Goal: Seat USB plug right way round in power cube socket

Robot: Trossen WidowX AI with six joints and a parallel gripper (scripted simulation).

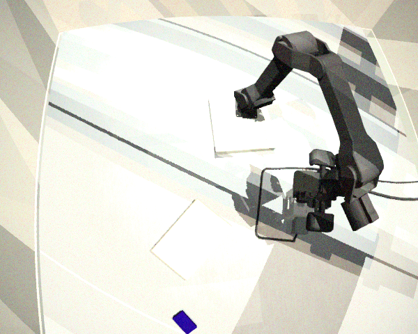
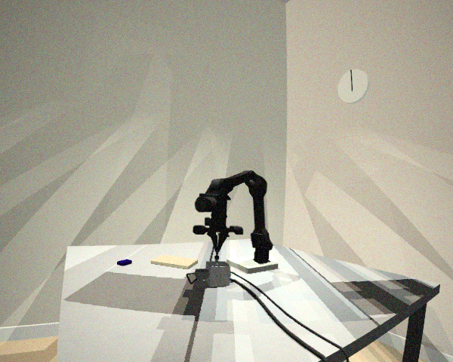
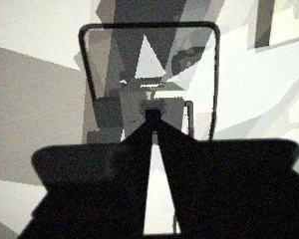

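your jaws grip the dark plug (image 2: 217, 257) (image 3: 152, 115) above the power cube (image 2: 218, 274) (image 3: 130, 112)
the cube is grey, boxy and flat-sided; two smooth black cables (image 2: 275, 308) curve beside it.

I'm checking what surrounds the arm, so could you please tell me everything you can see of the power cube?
The power cube is a grey, box-shaped block with flat faces, sitting upright on the table. A slot shows on its top, near the claw. Dark cables run close beside it. Its material is unclear.
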